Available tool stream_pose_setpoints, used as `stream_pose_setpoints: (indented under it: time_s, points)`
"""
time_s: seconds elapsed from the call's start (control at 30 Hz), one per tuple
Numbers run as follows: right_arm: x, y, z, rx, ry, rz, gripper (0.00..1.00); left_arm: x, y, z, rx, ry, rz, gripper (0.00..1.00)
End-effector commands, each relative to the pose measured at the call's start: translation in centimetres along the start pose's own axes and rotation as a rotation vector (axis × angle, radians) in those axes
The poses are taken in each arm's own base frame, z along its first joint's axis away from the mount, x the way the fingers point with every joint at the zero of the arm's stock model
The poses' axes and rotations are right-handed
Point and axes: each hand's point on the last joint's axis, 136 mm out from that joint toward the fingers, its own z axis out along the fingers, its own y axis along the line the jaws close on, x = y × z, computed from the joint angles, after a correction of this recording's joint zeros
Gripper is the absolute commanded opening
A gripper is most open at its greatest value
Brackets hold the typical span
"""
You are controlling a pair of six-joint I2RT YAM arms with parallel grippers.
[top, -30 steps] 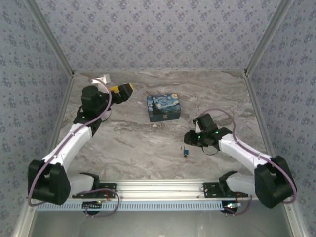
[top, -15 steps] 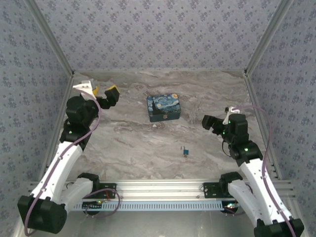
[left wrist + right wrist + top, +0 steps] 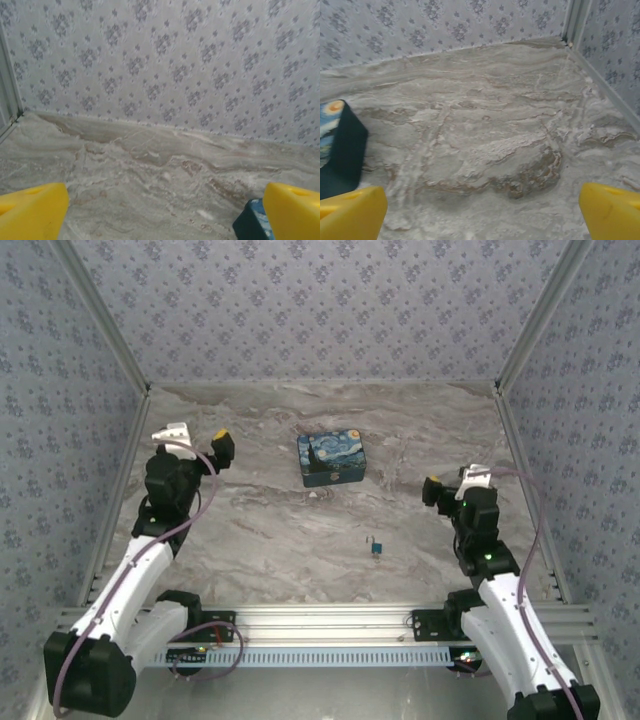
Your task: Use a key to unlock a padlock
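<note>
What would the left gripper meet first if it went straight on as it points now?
Probably bare table, or the back wall beyond; depth is unclear. The box lies right of the line of the left gripper.

A rectangular box [image 3: 332, 459] printed in swirling blue and yellow lies flat on the grey-brown marbled counter [image 3: 280, 530], towards the far middle (its lid faces up). In the right wrist view its dark side wall [image 3: 342, 150] shows at the left edge. Pale blue walls [image 3: 320, 310] with a small floral pattern close in the counter on three sides, joined by slanting metal posts [image 3: 537, 315]. A slotted aluminium rail [image 3: 330, 625] runs along the near edge.
</note>
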Motion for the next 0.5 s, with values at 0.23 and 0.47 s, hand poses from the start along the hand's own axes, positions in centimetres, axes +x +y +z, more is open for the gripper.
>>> stream_pose_setpoints:
  time_s: [0.23, 0.47]
  points:
    - [1.7, -2.5, 2.0, 0.072, -0.136, 0.009, 1.0, 3.0, 1.3, 1.5, -0.05, 0.051, -0.027, 0.99]
    - [3.1, -2.7, 3.4, 0.053, -0.138, -0.002, 1.0, 4.2, 1.4, 1.8, -0.05, 0.084, -0.012, 0.99]
